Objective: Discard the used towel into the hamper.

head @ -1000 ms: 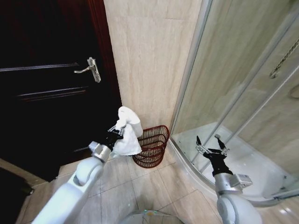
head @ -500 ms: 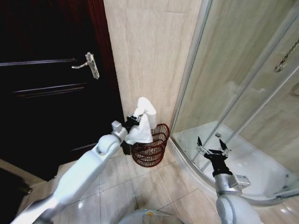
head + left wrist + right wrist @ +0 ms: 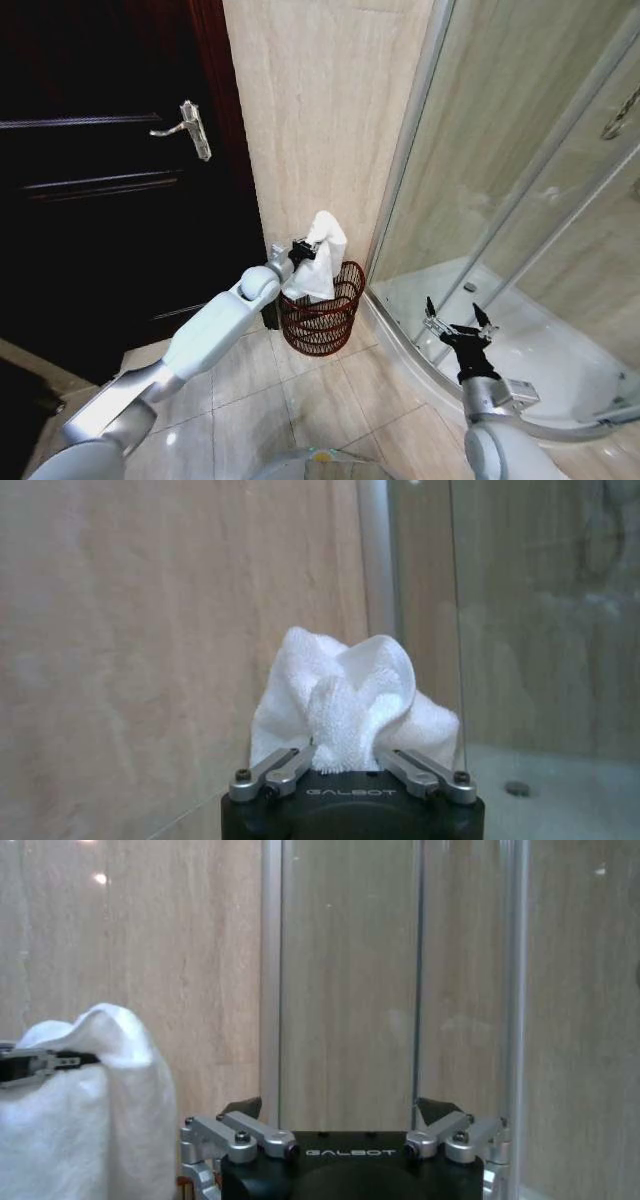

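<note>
My left hand point(image 3: 301, 249) pinches the soft, light, bunched white terry towel point(image 3: 322, 262) mid-fold above the dark reddish-brown wire hamper point(image 3: 322, 318); my right hand point(image 3: 456, 322) hangs spread, idle.

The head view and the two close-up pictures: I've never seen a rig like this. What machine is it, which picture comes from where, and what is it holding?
This is a wheeled robot with two arms, each ending in a gripper. The wide picture comes from a camera on its head, looking down into a bathroom: a dark door on the left, a tiled wall, a glass shower enclosure on the right. The other two pictures come from cameras on the wrists.

The left gripper is shut on a white towel, holding it at the rim of the hamper, a reddish-brown wire basket on the floor by the wall. The left wrist view shows the towel bunched between its fingers.

The right gripper is open and empty, held near the shower glass.
</note>
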Motion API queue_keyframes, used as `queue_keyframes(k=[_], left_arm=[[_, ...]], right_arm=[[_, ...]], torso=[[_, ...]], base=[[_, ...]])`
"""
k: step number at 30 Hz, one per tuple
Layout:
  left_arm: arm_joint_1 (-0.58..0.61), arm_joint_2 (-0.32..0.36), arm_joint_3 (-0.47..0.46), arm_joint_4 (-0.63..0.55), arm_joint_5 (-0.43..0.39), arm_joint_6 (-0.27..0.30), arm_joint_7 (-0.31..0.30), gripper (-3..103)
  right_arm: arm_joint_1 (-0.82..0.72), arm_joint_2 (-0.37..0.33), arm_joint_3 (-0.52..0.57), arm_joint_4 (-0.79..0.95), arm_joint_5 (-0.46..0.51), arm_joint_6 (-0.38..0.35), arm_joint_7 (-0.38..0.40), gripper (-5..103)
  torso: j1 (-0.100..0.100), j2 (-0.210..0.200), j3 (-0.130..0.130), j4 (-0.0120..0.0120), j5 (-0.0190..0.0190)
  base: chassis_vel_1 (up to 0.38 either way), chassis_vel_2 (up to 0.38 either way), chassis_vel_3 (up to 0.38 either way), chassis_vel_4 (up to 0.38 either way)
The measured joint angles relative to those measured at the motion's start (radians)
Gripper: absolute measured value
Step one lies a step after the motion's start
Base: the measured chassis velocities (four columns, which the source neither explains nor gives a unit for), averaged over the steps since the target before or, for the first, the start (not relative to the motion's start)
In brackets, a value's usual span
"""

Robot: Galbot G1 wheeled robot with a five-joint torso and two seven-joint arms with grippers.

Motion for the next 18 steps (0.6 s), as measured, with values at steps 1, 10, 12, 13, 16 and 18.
queue_keyframes(k=[1, 10, 12, 13, 16, 18], left_arm=[[0.0, 0.0, 0.0, 0.0, 0.0, 0.0, 0.0, 11], [-0.156, -0.098, 0.124, 0.16, -0.037, 0.092, 0.037, 11], [-0.173, -0.102, 0.138, 0.173, -0.046, 0.117, 0.052, 11], [-0.184, -0.104, 0.147, 0.181, -0.049, 0.132, 0.063, 11], [-0.218, -0.114, 0.17, 0.219, -0.049, 0.166, 0.092, 11], [-0.246, -0.126, 0.18, 0.253, -0.047, 0.217, 0.117, 11]], right_arm=[[0.0, 0.0, 0.0, 0.0, 0.0, 0.0, 0.0, 100], [0.004, 0.007, 0.004, -0.028, 0.012, 0.04, 0.056, 100], [0.008, 0.006, 0.007, -0.029, 0.018, 0.039, 0.061, 100], [0.01, 0.006, 0.009, -0.029, 0.021, 0.039, 0.062, 100], [0.011, 0.007, 0.011, -0.035, 0.026, 0.04, 0.063, 100], [0.009, 0.008, 0.011, -0.042, 0.027, 0.046, 0.064, 100]], torso=[[0.0, 0.0, 0.0, 0.0, 0.0], [-0.004, -0.012, -0.008, 0.0001, 0.0001], [-0.004, -0.012, -0.008, 0.0001, 0.0001], [-0.004, -0.012, -0.008, 0.0002, 0.0001], [-0.004, -0.011, -0.007, 0.0005, 0.0001], [-0.003, -0.01, -0.007, 0.0004, 0.0001]], base=[[0.0, 0.0, 0.0, 0.0], [0.0, 0.0, 0.0, 0.0], [0.0, 0.0, 0.0, 0.0], [0.0, 0.0, 0.0, 0.0], [0.0, 0.0, 0.0, 0.0], [0.0, 0.0, 0.0, 0.0]])
